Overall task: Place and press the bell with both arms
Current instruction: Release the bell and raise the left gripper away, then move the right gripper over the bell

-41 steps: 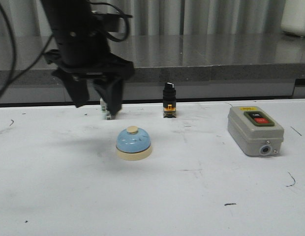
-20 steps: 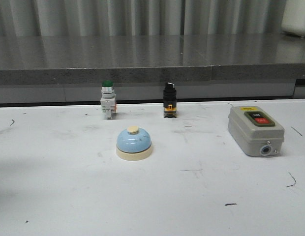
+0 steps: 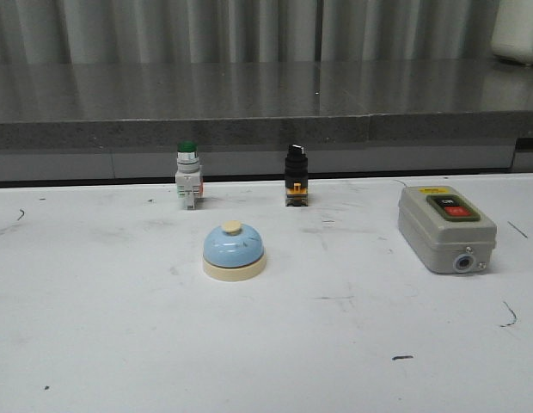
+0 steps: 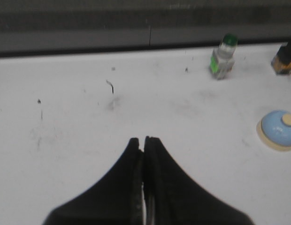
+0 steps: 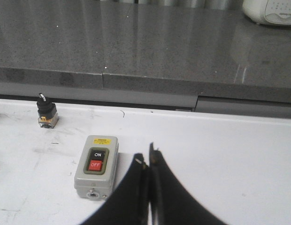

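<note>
The light-blue bell [image 3: 234, 250] with cream base and knob stands upright on the white table [image 3: 120, 344], near the middle. It also shows in the left wrist view [image 4: 278, 130], off to one side of my left gripper [image 4: 142, 139], which is shut, empty and well apart from it. My right gripper [image 5: 146, 155] is shut and empty, above the table beside the grey switch box [image 5: 96, 166]. The bell does not show in the right wrist view. Neither arm shows in the front view.
A green-capped push button [image 3: 188, 175] and a black selector switch [image 3: 295, 175] stand at the table's back edge. The grey switch box [image 3: 445, 228] lies at the right. A grey counter ledge [image 3: 266, 129] runs behind the table.
A few seconds ago the left arm hung over the table behind the bell, open. It has since withdrawn out of the front view. The bell has not moved.
</note>
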